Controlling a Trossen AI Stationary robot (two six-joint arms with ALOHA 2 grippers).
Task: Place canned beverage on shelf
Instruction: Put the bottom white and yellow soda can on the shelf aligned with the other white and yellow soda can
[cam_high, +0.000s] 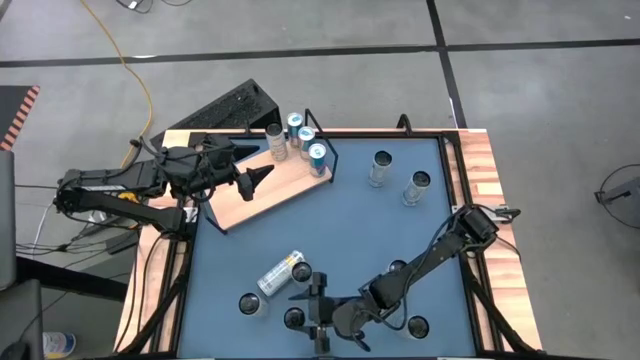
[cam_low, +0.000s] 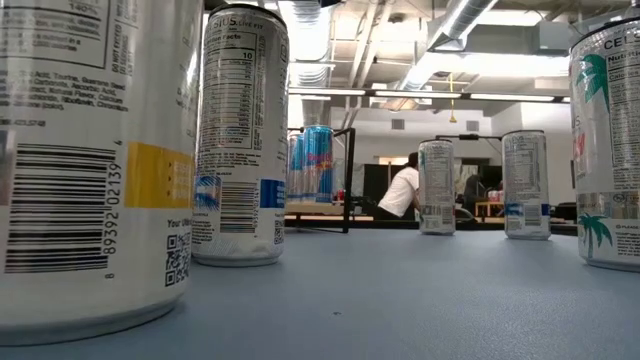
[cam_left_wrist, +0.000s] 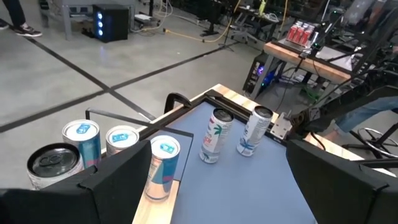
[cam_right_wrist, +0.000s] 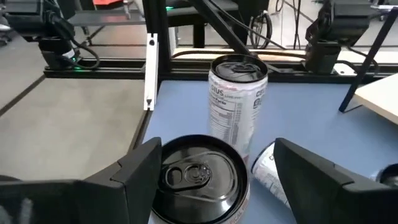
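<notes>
An upright can with a dark top (cam_right_wrist: 202, 177) stands on the blue tabletop near its front edge (cam_high: 294, 318). My right gripper (cam_right_wrist: 217, 148) (cam_high: 309, 318) is open, reaching level from the table's right, with one finger on each side of this can. A gap shows on one side. The pale-wood shelf (cam_high: 292, 180) lies at the far left with a black wire frame (cam_high: 336, 160) at its right end. Several cans (cam_high: 306, 137) stand on it. My left gripper (cam_high: 258, 180) (cam_left_wrist: 214, 186) hangs open above the shelf, holding nothing.
Beyond the straddled can stand another upright can (cam_right_wrist: 237, 99) (cam_high: 253, 303) and a can lying on its side (cam_high: 280, 273). More upright cans stand at the front right (cam_high: 418, 325) (cam_high: 397, 270) and far right (cam_high: 380, 168) (cam_high: 417, 187). A person shows in the room behind (cam_low: 403, 190).
</notes>
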